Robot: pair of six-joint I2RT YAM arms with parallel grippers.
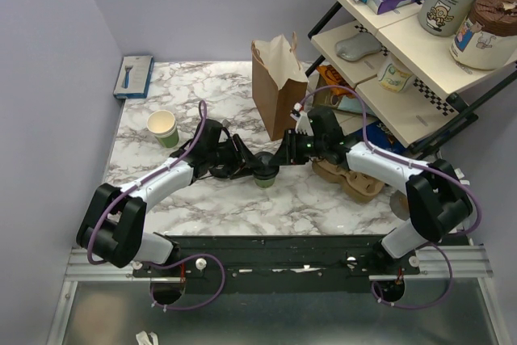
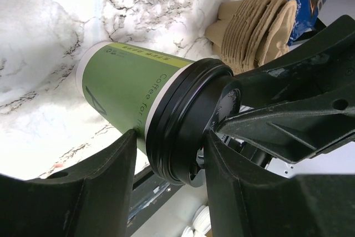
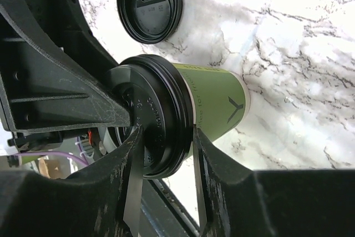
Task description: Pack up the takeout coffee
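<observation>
Two grips on one takeout coffee (image 2: 122,92).
Left gripper (image 2: 171,137) and right gripper (image 3: 165,132), half closed, pinch its lidded rim, probably steadying it for the paper bag (image 1: 279,86).

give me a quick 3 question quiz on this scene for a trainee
1. True or false: the bag lies flat.
2. The lidded cup is: A in the bag; B between the left gripper and right gripper; C lying on its side.
3. In the right wrist view, what lies loose on the table beyond the lidded cup?
Key: 1 false, it stands upright; 2 B; 3 a spare lid.
</observation>
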